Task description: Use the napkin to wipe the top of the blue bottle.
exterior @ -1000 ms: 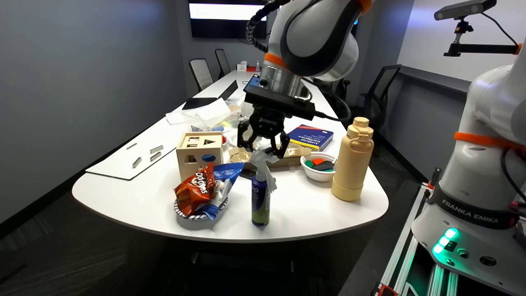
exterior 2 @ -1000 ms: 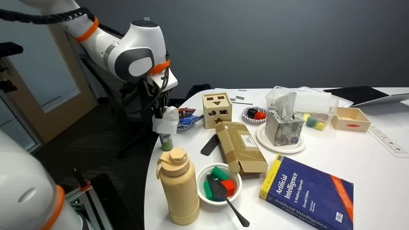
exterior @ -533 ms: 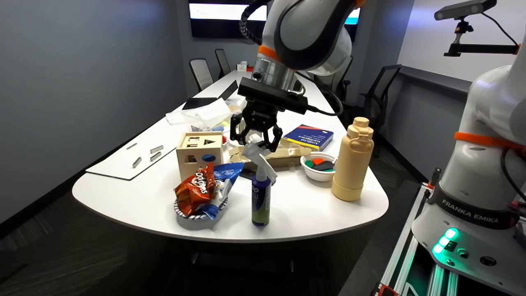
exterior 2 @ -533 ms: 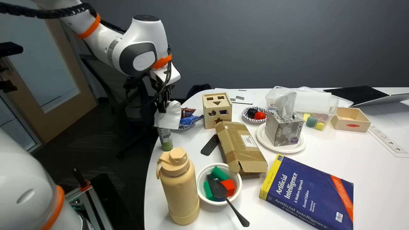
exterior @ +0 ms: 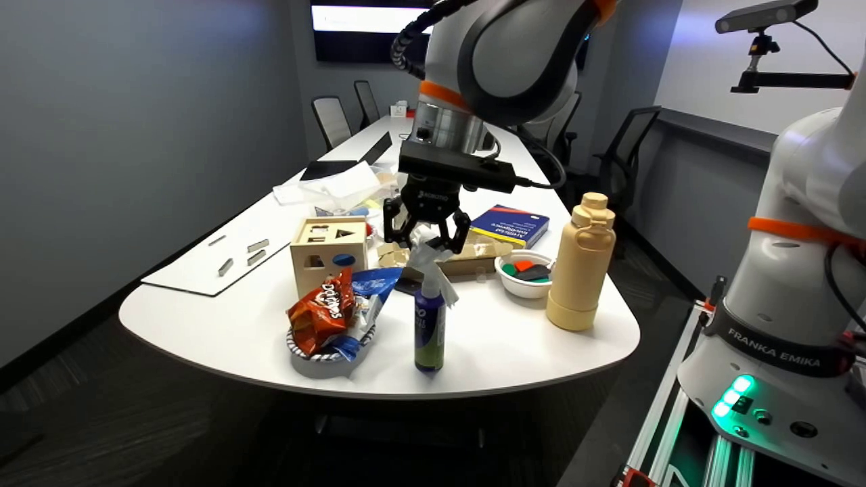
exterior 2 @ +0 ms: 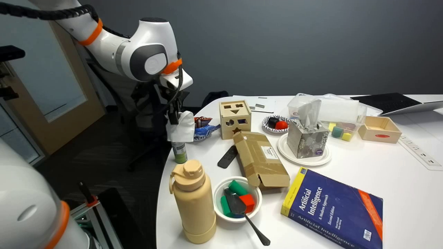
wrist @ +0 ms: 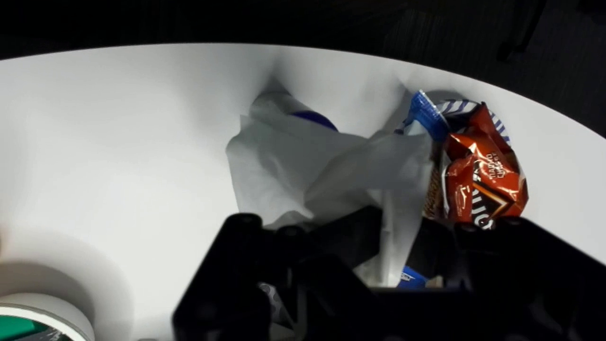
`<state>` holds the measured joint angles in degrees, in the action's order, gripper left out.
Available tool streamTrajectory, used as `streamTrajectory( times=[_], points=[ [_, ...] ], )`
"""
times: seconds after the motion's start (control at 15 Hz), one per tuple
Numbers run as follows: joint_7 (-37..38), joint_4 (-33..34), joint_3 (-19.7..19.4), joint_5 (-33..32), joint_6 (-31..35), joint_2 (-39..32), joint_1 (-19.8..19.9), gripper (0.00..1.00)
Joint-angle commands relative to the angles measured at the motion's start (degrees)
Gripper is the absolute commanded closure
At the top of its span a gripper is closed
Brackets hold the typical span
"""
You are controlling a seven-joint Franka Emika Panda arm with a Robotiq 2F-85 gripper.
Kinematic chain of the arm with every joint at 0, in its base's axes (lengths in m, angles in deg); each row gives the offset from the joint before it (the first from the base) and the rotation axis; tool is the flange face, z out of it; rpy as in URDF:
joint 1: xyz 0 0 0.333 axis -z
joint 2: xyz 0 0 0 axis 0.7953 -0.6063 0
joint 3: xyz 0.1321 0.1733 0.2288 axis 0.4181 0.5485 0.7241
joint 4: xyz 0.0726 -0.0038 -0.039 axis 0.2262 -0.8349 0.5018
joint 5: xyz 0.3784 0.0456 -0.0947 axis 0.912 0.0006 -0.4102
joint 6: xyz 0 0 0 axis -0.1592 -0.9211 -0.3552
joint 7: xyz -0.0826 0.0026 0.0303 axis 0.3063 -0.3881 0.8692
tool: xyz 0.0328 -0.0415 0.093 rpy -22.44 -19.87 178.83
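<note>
Gripper (exterior: 427, 242): pinching napkin (wrist: 293, 163), holding about the same height at top of blue bottle (exterior: 429, 333), near rounded edge of tabletop (exterior: 500, 348); wiping likely underway

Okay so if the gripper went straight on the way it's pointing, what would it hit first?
Most likely the top of the blue bottle, which stands below the gripper, with the held napkin between. Depth is unclear, so it could miss and reach the table.
</note>
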<state>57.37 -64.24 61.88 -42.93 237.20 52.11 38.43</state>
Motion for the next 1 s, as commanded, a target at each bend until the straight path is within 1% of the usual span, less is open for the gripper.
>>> streamTrajectory(
  times=[0.0, 0.13, 0.4, 0.6, 0.93],
  points=[
    [1.2, -0.4, 0.8, -1.8, -1.7, 3.6, 0.6, 1.00],
    [0.4, -1.2, 0.9, -1.2, -2.0, 5.7, 0.2, 1.00],
    [1.0, -3.4, 2.3, -3.0, -4.0, 10.1, 0.5, 1.00],
    [0.2, -5.2, 2.8, -1.9, -5.8, 12.7, 0.0, 1.00],
    [-0.4, -7.4, 3.8, -1.4, -7.3, 14.0, -0.8, 1.00]
  ],
)
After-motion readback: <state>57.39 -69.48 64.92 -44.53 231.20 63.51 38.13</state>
